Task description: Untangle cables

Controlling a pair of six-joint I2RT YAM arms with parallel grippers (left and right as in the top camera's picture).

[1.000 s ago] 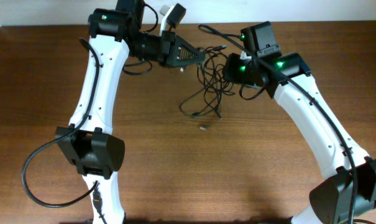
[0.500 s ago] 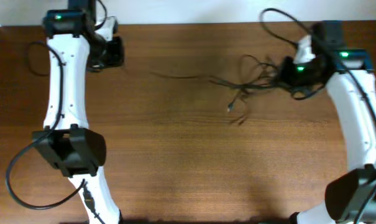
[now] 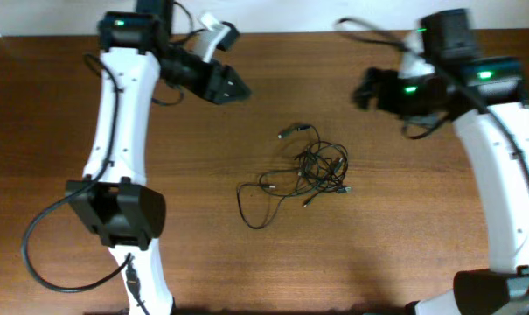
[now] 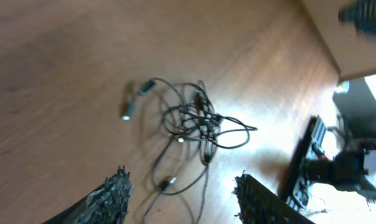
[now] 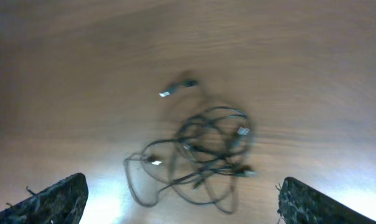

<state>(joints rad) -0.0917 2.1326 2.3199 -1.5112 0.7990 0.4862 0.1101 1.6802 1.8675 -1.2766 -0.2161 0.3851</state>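
Observation:
The cables (image 3: 309, 168) lie as one loose black tangle on the brown table, with a loop trailing toward the front left and a plug end (image 3: 286, 134) sticking out at the back. My left gripper (image 3: 240, 89) hangs up and to the left of the tangle, open and holding nothing. My right gripper (image 3: 361, 90) hangs up and to the right, open wide and also holding nothing. The left wrist view shows the cables (image 4: 197, 121) on the table ahead of the left gripper (image 4: 183, 190). Below the right gripper (image 5: 181, 199), the right wrist view has the cables (image 5: 206, 152) blurred.
The table's far edge (image 3: 299, 35) meets a white wall behind both arms. The arm bases (image 3: 120, 214) stand near the front edge at the left and right. Beyond the table's side edge in the left wrist view is dark equipment (image 4: 315, 162).
The cables were held stretched near the right gripper half a second ago. They now lie free in a heap at the table's middle. Both grippers have opened and the left arm swung back inward.

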